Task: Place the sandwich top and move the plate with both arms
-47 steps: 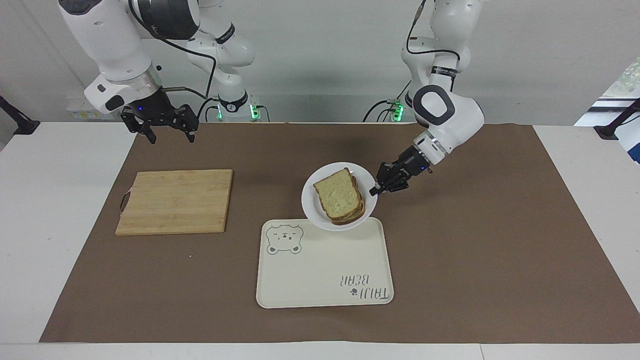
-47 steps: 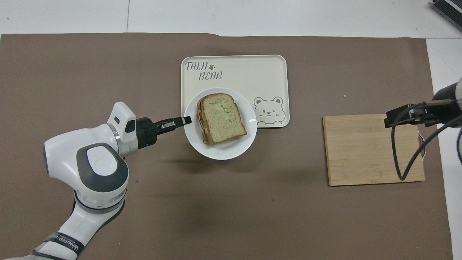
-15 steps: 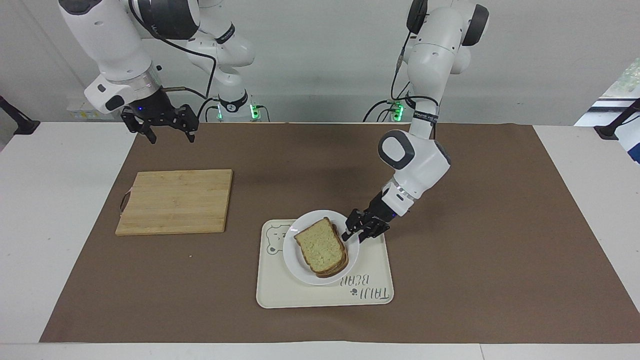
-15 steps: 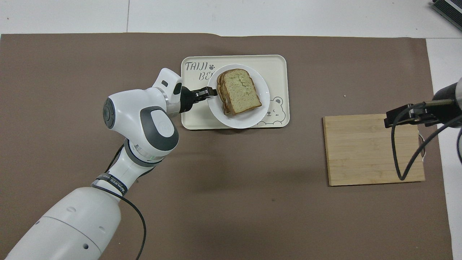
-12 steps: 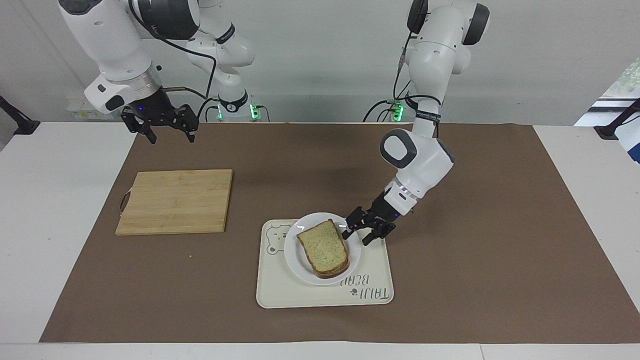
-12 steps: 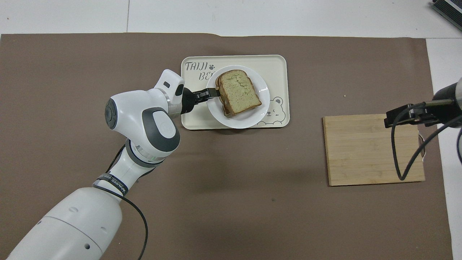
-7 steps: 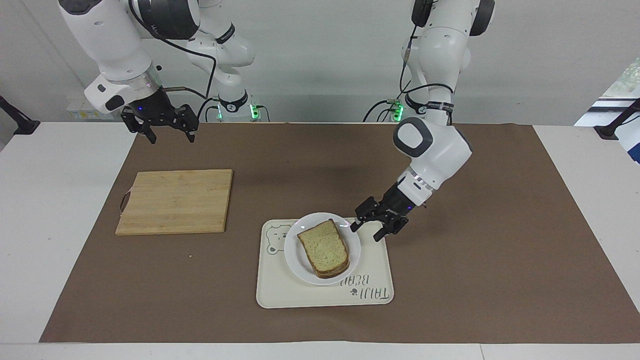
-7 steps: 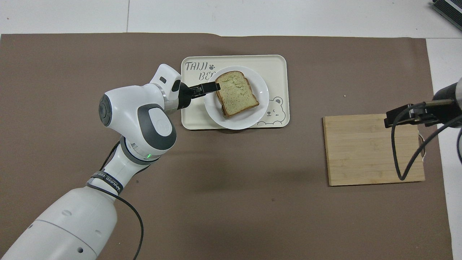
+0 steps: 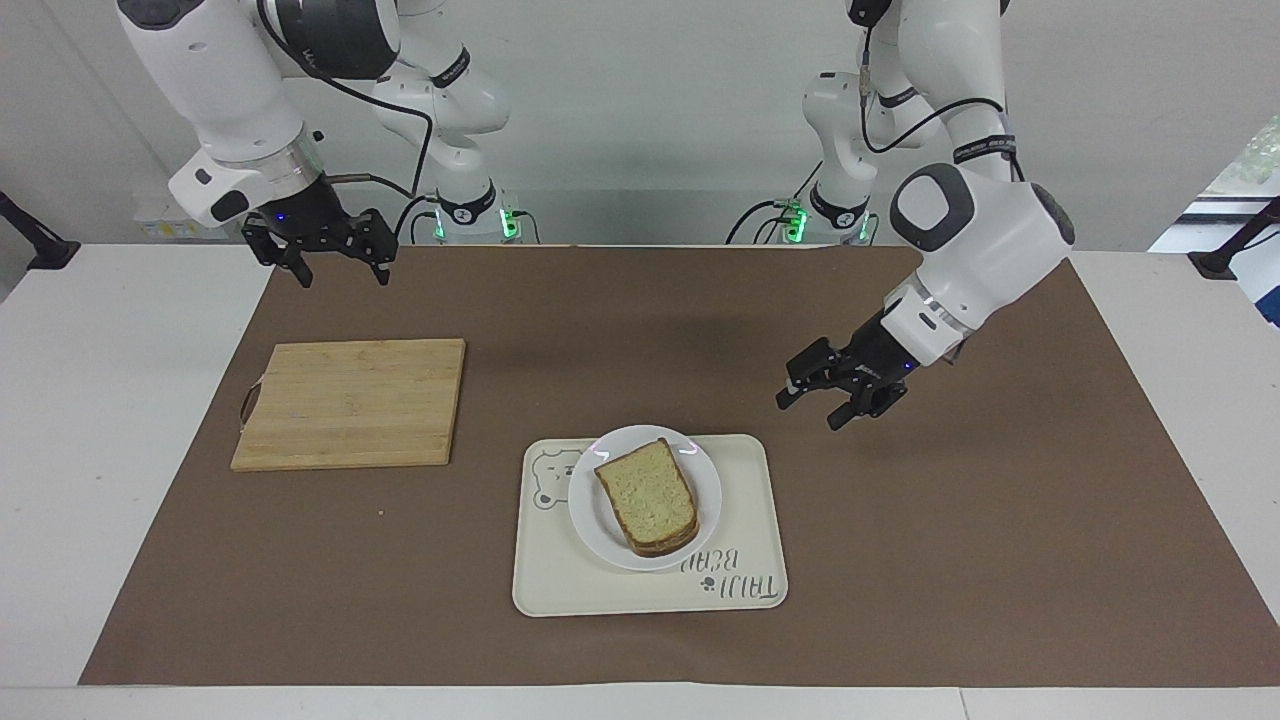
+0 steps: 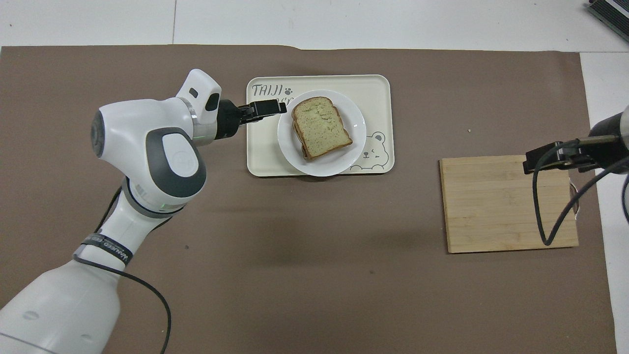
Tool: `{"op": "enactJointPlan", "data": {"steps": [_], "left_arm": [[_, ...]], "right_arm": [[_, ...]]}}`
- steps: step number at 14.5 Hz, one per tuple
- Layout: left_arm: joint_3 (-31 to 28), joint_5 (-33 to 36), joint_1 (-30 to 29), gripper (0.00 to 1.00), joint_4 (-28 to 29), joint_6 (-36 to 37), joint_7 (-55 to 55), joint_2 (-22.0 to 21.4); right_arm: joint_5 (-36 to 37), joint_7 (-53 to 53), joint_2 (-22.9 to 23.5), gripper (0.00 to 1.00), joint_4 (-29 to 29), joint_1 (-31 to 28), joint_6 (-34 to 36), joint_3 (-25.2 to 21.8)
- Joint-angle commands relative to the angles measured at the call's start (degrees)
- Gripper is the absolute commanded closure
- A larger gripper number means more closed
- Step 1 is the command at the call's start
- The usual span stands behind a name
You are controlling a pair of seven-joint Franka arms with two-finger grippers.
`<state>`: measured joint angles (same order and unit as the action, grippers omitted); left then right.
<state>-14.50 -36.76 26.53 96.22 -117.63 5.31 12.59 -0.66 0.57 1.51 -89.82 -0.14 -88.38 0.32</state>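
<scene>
Spanning the frame we see a brown mat [image 9: 640,330] on a white table [image 9: 120,420] under a pale wall, where the plate [image 9: 700,480] with the sandwich top [image 9: 645,495] sits lower centre on the bear tray [image 9: 745,530], the left gripper [image 9: 815,405] hanging spread and empty at centre right, and the right gripper [image 9: 338,270] waiting spread at upper left above the cutting board [image 9: 350,400].

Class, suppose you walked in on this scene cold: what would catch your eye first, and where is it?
The sandwich on the white plate, sitting on the bear-print tray mid-table. Next, the left gripper, jaws open, hangs over the brown mat beside the tray. The right gripper waits above the mat near the wooden cutting board.
</scene>
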Motion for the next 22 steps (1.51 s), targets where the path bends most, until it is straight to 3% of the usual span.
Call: {"op": "enactJointPlan", "data": {"steps": [1,4,10,14,17,22], "left_arm": [[-3.6,6.6,0.1,0.0,-3.9,10.6,-1.4,-1.9],[-4.7,13.1,0.0,0.0,-6.7,16.6,-1.4,-3.2],[-4.9,30.4,0.5,0.0,-6.9,22.6,-0.9,-7.3],[-5.6,31.1,0.1,0.0,-7.5,25.2,-0.8,-8.2],[-6.6,36.0,0.1,0.0,-10.1,28.3,1.0,-8.5],[-6.9,35.3,-2.4,0.0,-11.5,29.4,3.9,-9.8]], "right_arm": [[0.0,0.9,0.2,0.0,0.8,-0.3,0.6,0.2],[0.0,0.9,0.2,0.0,0.8,-0.3,0.6,0.2],[0.0,0.9,0.2,0.0,0.8,-0.3,0.6,0.2],[0.0,0.9,0.2,0.0,0.8,-0.3,0.6,0.2],[0.0,0.9,0.2,0.0,0.8,-0.3,0.6,0.2],[0.0,0.9,0.2,0.0,0.8,-0.3,0.6,0.2]]}}
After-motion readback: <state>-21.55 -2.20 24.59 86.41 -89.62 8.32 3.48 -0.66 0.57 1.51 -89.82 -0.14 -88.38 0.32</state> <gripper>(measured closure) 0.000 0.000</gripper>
